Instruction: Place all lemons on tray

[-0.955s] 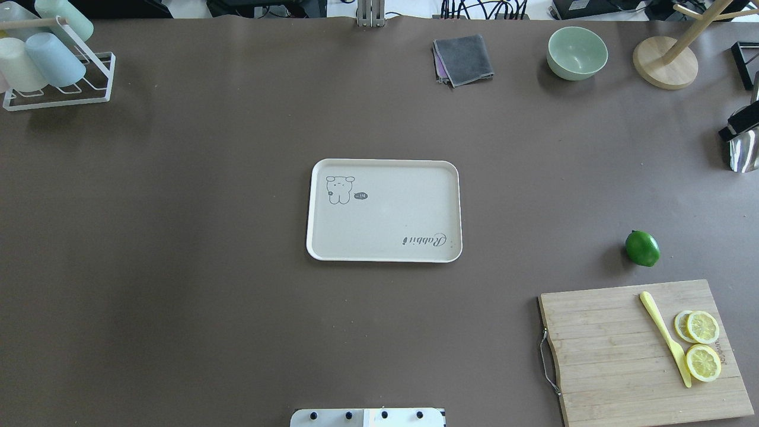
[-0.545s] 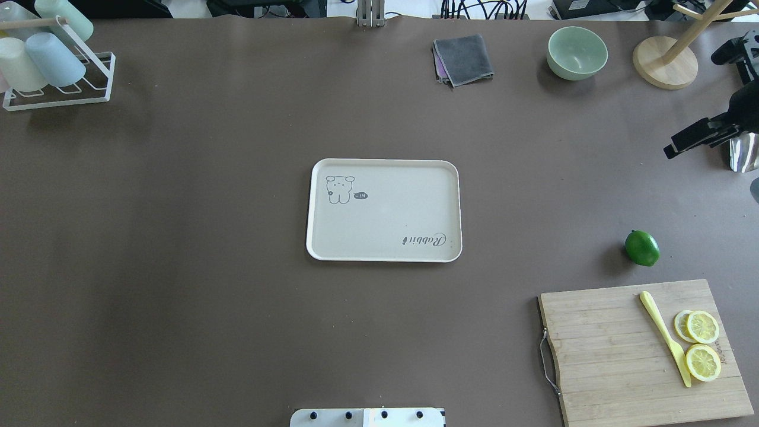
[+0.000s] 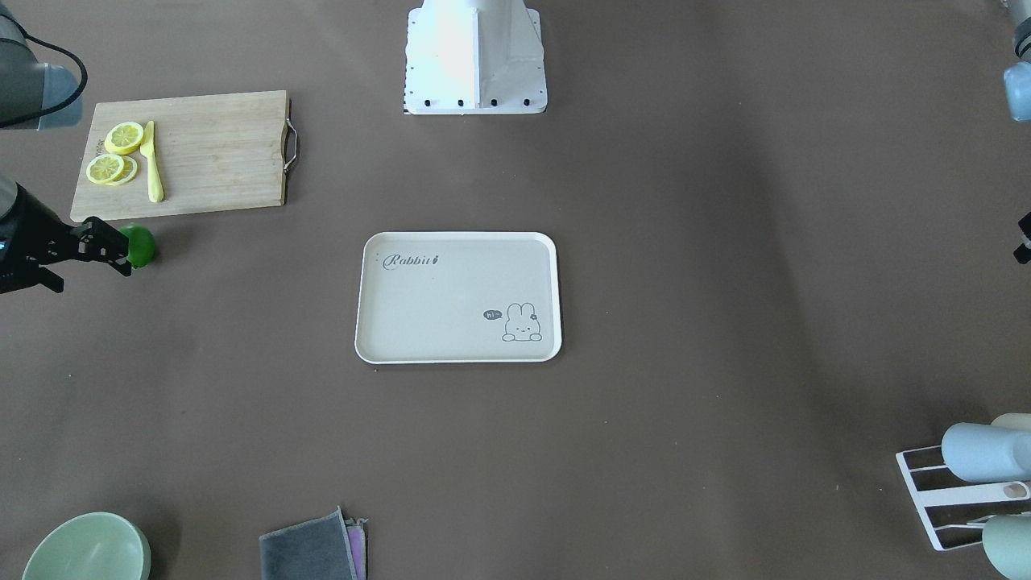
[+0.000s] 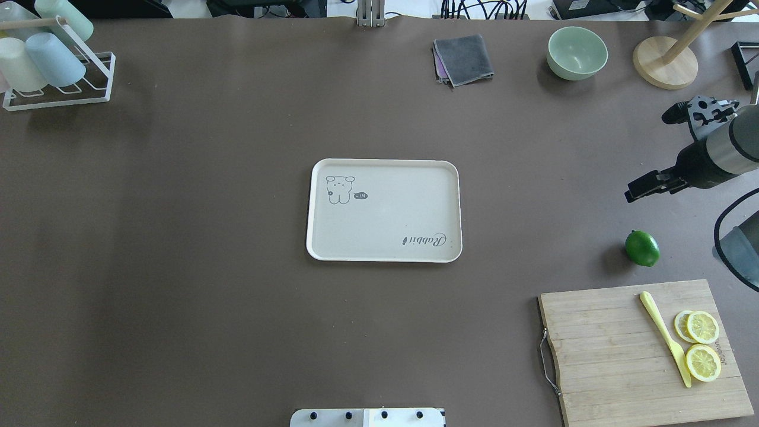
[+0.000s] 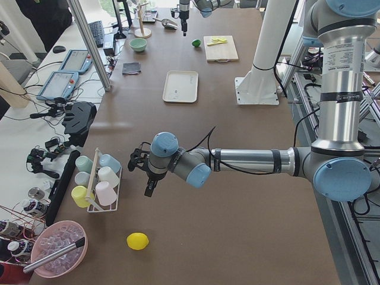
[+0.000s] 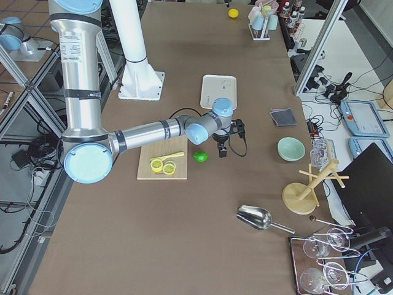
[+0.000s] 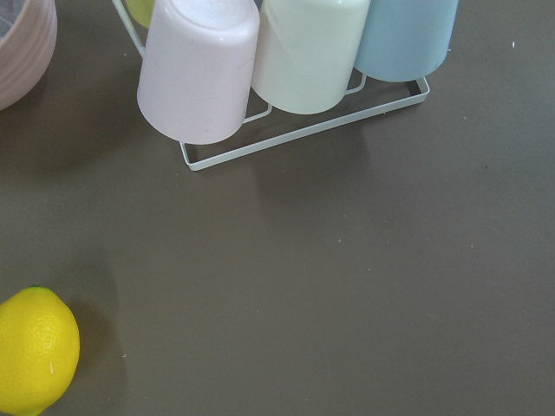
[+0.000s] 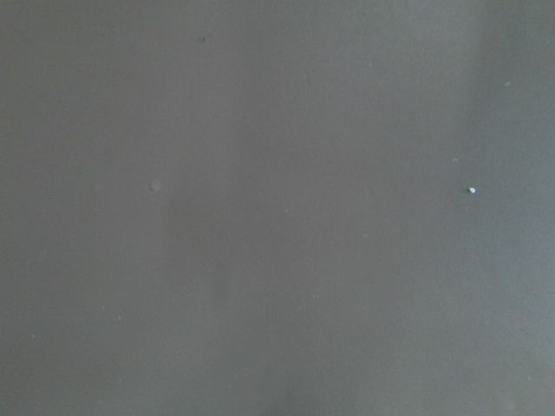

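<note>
The green lemon lies on the brown table just beyond the cutting board, at the right. My right gripper hovers a little beyond it; in the front-facing view the gripper sits close beside the lemon, its fingertips apart and empty. The yellow lemon lies at the table's far left end, past the cup rack, and shows in the left wrist view. My left gripper hangs above the table near the rack; it is open and empty. The cream tray is at the centre with nothing on it.
A wooden cutting board holds lemon slices and a yellow knife. A green bowl, grey cloth and wooden stand line the far edge. The cup rack is far left.
My right arm has come into the overhead view from the right edge, moving its gripper inward and nearer the green lemon. The lemon and tray have not moved.
</note>
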Robot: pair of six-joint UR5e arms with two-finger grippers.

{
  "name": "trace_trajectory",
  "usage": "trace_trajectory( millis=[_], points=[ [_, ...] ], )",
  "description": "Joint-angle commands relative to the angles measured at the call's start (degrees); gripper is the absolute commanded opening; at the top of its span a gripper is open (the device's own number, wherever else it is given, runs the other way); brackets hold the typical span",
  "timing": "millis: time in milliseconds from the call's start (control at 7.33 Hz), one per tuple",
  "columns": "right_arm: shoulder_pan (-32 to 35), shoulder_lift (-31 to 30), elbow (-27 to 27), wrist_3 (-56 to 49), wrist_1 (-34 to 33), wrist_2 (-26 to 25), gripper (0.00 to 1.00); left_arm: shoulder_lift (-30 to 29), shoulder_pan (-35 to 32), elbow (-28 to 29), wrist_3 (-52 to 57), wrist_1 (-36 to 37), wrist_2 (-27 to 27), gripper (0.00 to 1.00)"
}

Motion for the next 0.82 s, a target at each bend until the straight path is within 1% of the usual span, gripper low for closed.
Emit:
trace_trajectory(
  millis=[0, 136, 409, 545, 682],
  points=[
    [-3.64, -1.77, -0.04, 1.89, 0.29, -0.55, 1.00, -2.77, -1.65, 2.57, 2.23, 0.45, 0.00, 0.98],
    [-5.05, -2.56, 0.05, 2.42, 0.29, -0.55, 1.00, -3.05, -1.92, 2.84, 2.23, 0.45, -0.09, 0.98],
    [-6.29, -4.06, 0.22, 2.43, 0.38, -0.64, 1.00, -5.06, -2.97, 4.42, 6.43, 2.63, -0.26, 0.98],
    [-7.08, -4.50, 0.31, 2.34, 0.38, -0.64, 1.00, -5.33, -3.50, 4.60, 6.79, 3.00, -0.18, 0.98],
    [-7.61, -5.55, 0.40, 2.43, 1.86, -0.64, 0.99, -5.68, -3.85, 4.69, 7.67, 3.35, -0.18, 0.98]
  ],
)
